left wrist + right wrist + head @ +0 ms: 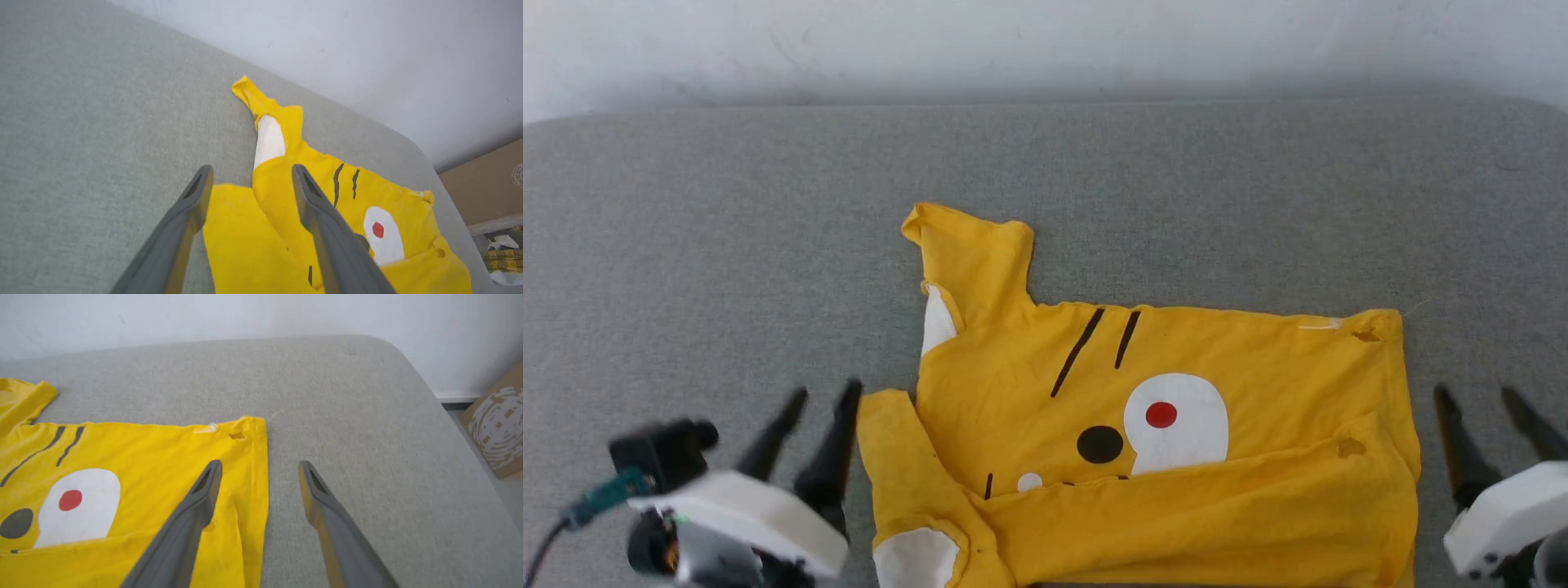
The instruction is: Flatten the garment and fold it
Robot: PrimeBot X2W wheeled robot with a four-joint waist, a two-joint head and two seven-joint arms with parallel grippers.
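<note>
The bright yellow small cotton T-shirt (1258, 384) lies on the grey woven-fabric padded bench (727, 245), stretched between the two end effectors with its long axis running straight from one to the other. Its sleeve end points at the left end effector (827, 392) and its straight hem end points at the right end effector (1476, 394). One yellow sleeve (972, 253) sticks out ahead of the left fingertips, away from the robot, with a white patch (938, 322) at its base. The other sleeve (898, 457) lies just beside the left end effector's inner finger and shows a white patch (915, 559) at its near end. The print lies sideways: two black stripes, a black dot and a white oval with a red dot sit mid-cloth, roughly midway between the two end effectors. The edge nearest the robot is folded up over the lower part of that print, making a creased yellow band that runs the whole length. Two small darker puckers mark the cloth close to the hem. In the left wrist view the left end effector (252, 169) stands wide with nothing between its dark fingers, hanging above the sleeve end of the T-shirt (245, 245). In the right wrist view the right end effector (260, 463) is equally wide and empty, one finger over the hem corner of the T-shirt (143, 457) and the other over bare bench (347, 396).
</note>
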